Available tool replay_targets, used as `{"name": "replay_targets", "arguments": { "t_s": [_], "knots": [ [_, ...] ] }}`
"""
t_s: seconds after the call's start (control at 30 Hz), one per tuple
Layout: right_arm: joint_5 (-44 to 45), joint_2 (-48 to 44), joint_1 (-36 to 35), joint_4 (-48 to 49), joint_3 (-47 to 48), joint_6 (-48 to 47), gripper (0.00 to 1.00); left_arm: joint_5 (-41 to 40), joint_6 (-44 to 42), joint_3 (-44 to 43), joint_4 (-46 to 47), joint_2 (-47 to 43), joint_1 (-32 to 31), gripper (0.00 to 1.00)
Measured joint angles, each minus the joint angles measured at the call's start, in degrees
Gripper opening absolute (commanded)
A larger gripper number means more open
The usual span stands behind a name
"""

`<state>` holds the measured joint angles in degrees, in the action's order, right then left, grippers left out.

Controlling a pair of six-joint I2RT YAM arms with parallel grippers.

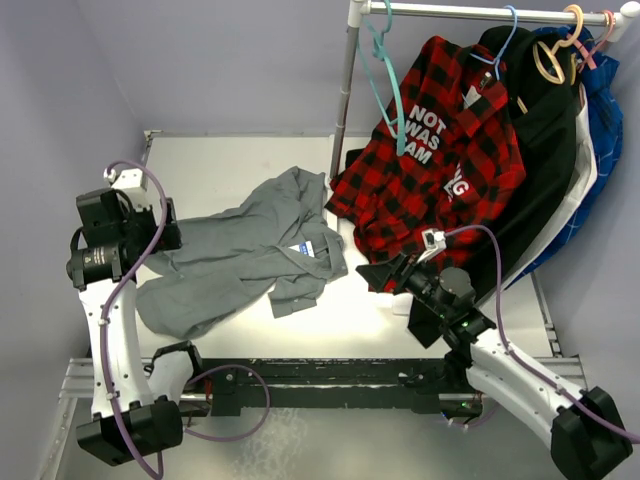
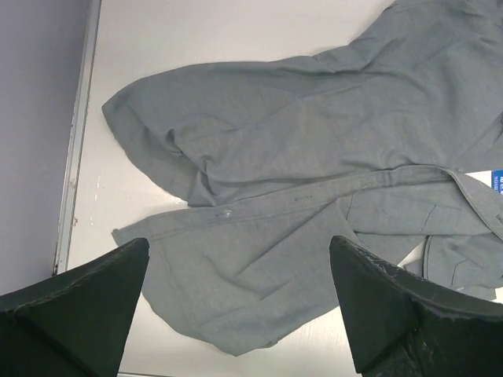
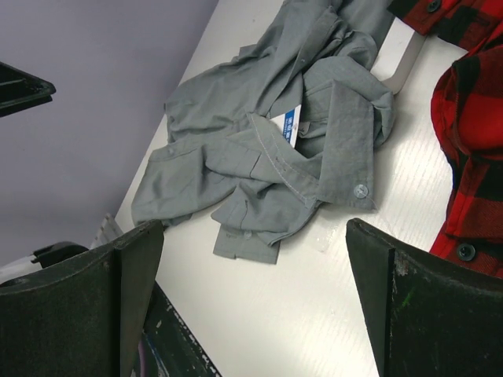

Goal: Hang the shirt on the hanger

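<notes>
The grey shirt (image 1: pixel 250 255) lies crumpled on the white table, collar to the right, with its white-and-blue label (image 1: pixel 305 247) showing. The teal hanger (image 1: pixel 385 70) hangs by its hook on the rail near the left post, with nothing on it. My left gripper (image 1: pixel 165 237) is open and empty, hovering over the shirt's left part (image 2: pixel 314 157). My right gripper (image 1: pixel 385 272) is open and empty, just right of the collar (image 3: pixel 314 165), above bare table. The label also shows in the right wrist view (image 3: pixel 288 126).
A clothes rack with a metal post (image 1: pixel 345 100) stands at the back right. It bears a red-and-black plaid shirt (image 1: pixel 440 160) on a light-blue hanger, dark and blue garments (image 1: pixel 560 150), and tan and pink hangers (image 1: pixel 575 40). The plaid hem (image 3: pixel 471 118) lies near my right gripper.
</notes>
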<state>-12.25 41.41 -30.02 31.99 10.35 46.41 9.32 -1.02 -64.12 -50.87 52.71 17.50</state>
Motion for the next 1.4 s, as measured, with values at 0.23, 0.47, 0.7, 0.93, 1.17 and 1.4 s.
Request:
{"name": "replay_targets", "arguments": {
  "t_s": [0.23, 0.47, 0.7, 0.93, 1.17, 1.4],
  "knots": [
    [0.79, -3.19, 0.02, -2.25, -1.81, 0.22, 1.00, 7.15, -4.68, -2.21, -3.80, 1.99, 0.11, 1.00],
    [4.07, -0.96, -0.07, -1.92, -1.60, -0.83, 1.00, 14.51, -14.34, -10.51, -3.78, 16.65, -6.67, 0.99],
    [5.73, 12.37, -0.07, 1.27, 1.99, -0.81, 0.99, 21.66, -26.62, -14.93, 1.03, 32.68, -19.10, 0.98],
    [4.85, 17.86, -0.11, 5.81, 2.93, 1.38, 0.99, 30.47, -33.42, -32.87, 4.63, 55.25, -19.98, 1.00],
    [4.96, 13.38, -0.72, 6.78, 2.93, 1.84, 1.00, 29.59, -34.80, -48.52, 5.38, 77.05, -21.81, 1.00],
    [5.70, 5.92, -0.83, 5.05, 2.38, 1.51, 0.99, 23.15, -34.67, -49.90, 7.26, 83.06, -26.58, 0.79]
  ]
}}
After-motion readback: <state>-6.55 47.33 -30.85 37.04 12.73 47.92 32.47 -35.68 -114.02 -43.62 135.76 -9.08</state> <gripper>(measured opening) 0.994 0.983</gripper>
